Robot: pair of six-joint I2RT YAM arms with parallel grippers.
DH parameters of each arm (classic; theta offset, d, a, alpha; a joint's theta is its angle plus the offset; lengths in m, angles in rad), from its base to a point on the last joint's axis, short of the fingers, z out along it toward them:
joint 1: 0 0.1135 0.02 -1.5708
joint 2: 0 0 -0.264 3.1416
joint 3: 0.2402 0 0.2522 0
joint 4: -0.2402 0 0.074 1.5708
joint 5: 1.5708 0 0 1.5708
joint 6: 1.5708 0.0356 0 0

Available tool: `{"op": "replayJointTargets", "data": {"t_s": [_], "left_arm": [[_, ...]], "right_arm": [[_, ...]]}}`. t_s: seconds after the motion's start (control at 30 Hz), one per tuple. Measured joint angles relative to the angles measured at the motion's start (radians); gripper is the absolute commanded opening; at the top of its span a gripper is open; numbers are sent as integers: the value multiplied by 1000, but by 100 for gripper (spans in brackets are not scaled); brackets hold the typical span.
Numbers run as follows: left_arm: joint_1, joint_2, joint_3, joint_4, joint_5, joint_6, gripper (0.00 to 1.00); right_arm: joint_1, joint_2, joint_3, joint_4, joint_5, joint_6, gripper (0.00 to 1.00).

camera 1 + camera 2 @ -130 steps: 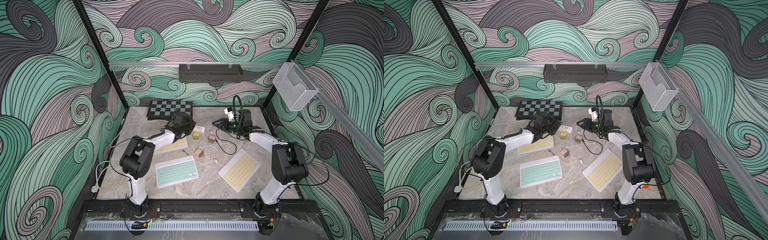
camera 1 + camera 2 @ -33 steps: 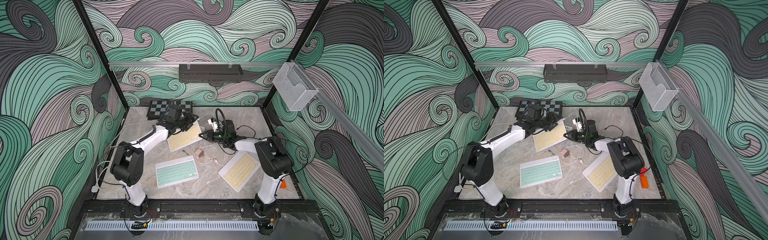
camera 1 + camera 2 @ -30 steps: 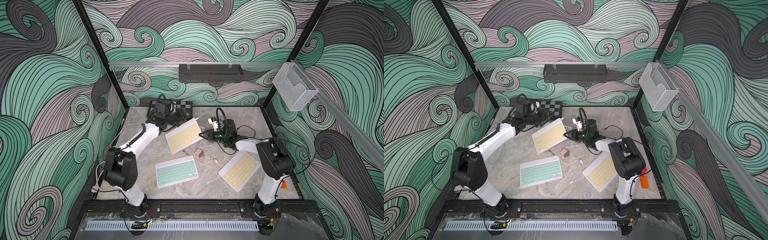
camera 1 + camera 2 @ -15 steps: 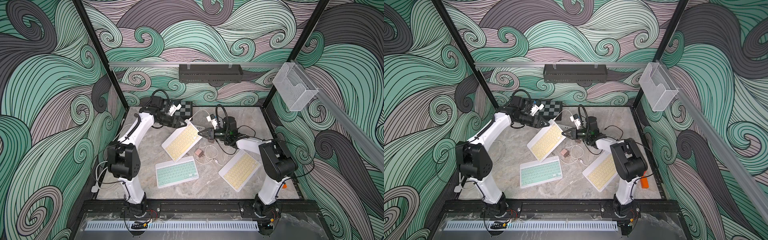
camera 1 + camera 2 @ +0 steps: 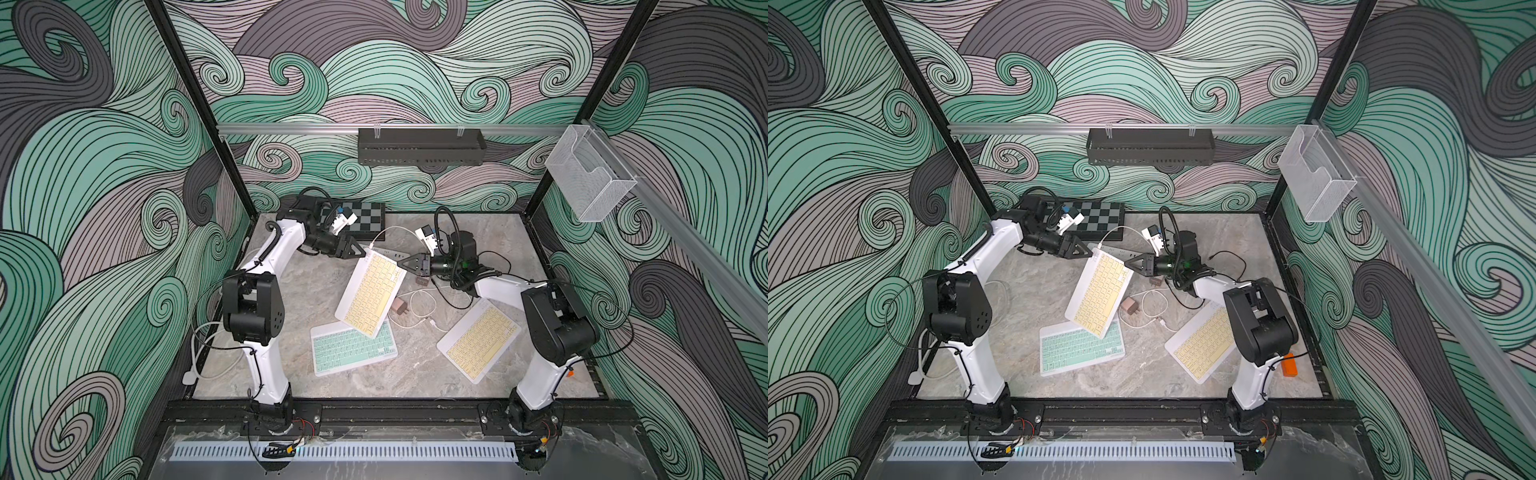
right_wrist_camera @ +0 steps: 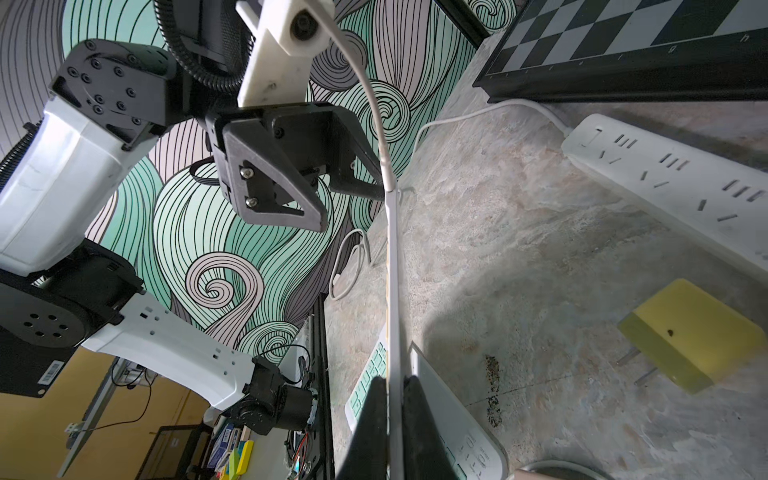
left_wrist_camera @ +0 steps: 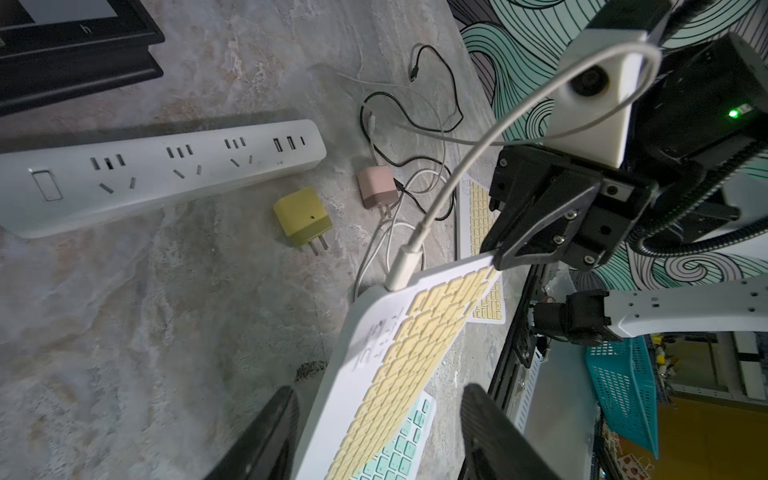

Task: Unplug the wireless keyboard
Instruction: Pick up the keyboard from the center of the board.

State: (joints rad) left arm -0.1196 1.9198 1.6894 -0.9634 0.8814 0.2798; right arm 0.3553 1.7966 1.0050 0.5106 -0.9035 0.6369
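The right hand (image 5: 400, 263) is clamped on one edge of the yellow keyboard (image 5: 370, 291), holding it tilted above the tabletop (image 5: 301, 299). The left hand (image 7: 378, 390) gapes around the opposite corner, just beside the white plug (image 7: 401, 266) seated in the keyboard.

Right gripper (image 6: 393, 384) clamped on keyboard (image 6: 393, 270) edge; white cable (image 6: 368, 93) plugged into keyboard far end; left gripper (image 6: 349, 208) spread beside that end

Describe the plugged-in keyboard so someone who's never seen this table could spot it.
On the marble table, look just in front of the chessboard at the back. The yellow-keyed keyboard there is tilted up, pinched by the right gripper; unlike the flat yellow keyboard and mint keyboard, it has a white cable plugged into its far edge.
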Motion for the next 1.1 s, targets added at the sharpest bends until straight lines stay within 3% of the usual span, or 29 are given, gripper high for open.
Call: {"op": "replayJointTargets", "data": {"t_s": [0.17, 0.3, 0.33, 0.4, 0.57, 0.8, 0.87, 1.1], "left_arm": [[7, 12, -123, 78, 75, -21, 64], [10, 23, -259, 247, 158, -87, 62], [11, 23, -293, 294, 174, -108, 59], [13, 24, -354, 378, 211, -145, 41], [13, 25, -386, 479, 288, -175, 37], [18, 25, -372, 473, 386, -129, 9], [19, 24, -360, 457, 421, -127, 0], [11, -47, -325, 378, 403, -121, 0]], "right_arm": [[-2, 0, 0, 14, 0, 14, 0], [-2, 0, 0, 26, 0, 21, 0], [-2, 0, 0, 26, 0, 21, 0], [-2, 0, 0, 26, 0, 22, 0], [-13, 0, 0, 32, 5, 25, 0], [-35, 3, 0, 24, 37, 35, 0], [-41, 3, 0, 19, 45, 32, 10], [-48, -4, -4, 39, 34, 33, 48]]}}
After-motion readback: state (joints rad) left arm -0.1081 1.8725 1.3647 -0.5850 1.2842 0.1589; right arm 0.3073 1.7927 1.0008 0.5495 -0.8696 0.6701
